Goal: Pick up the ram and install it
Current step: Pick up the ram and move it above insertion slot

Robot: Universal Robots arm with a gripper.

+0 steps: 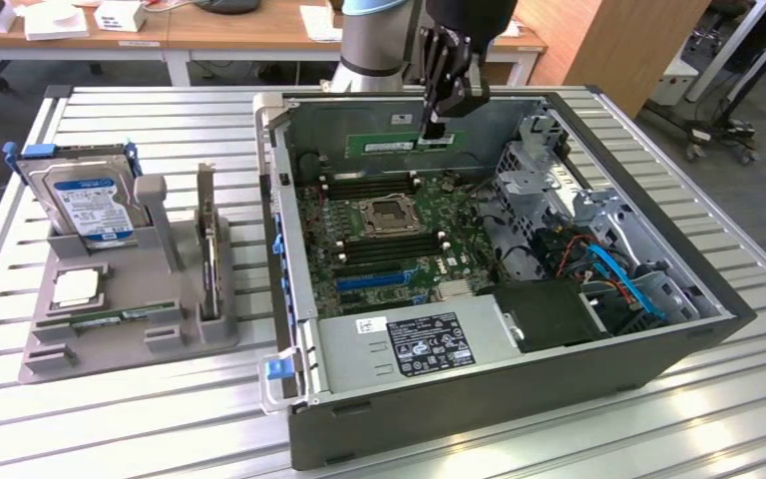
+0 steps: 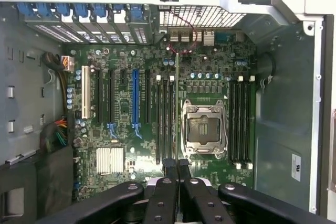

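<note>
Black jaws pinch the ram [image 1: 383,146], a long thin green stick.

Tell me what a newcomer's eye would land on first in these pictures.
The open computer case in the middle of the slatted table, its green motherboard laid bare, draws the eye first. Near its far wall the gripper is shut on the ram, a thin green stick. On the exterior view's left, a grey holder carries a blue-labelled hard drive.

Wooden desks [image 1: 243,28] behind slatted table [image 1: 131,419]
</note>
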